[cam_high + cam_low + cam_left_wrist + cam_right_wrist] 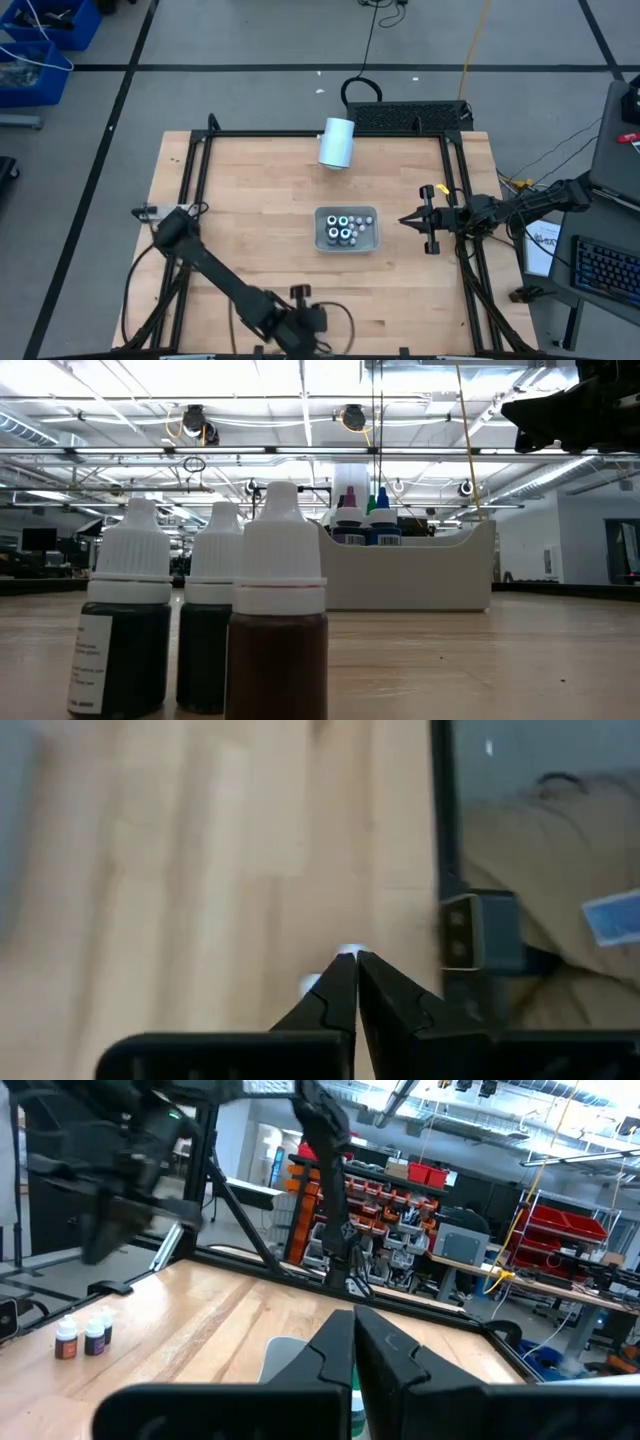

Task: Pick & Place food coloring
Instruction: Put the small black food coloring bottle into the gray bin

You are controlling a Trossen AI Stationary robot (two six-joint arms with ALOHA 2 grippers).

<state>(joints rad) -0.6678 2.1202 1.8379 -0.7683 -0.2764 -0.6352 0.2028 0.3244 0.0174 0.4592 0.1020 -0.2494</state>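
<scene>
While the left gripper (352, 965) hung low over the tabletop (200, 870) with its jaws pressed together, a small white shape (345, 954) showed just past its tips, perhaps a bottle cap, though whether it was pinched or merely lay beyond could not be told. If another pick came next, the jaws would need to part before descending, straddle a single cap squarely, and lift straight up so the neighbours stayed standing. Three food coloring bottles (278, 610), dark with white caps, stood upright close together on the bare wood, apparently near this gripper. The high view did not make them out, so their exact spot beside it stayed uncertain. Farther ahead, toward the middle of the tabletop, the grey tray (322, 243) held the remaining bottles (345, 228) packed tightly, too small to count. Just beyond the tray's right side the right gripper (405, 218) waited, closed and empty, pointing at it. Farthest off, a white cylinder (337, 142) stood upright. The left gripper's own body showed just above the high view's lower edge.
</scene>
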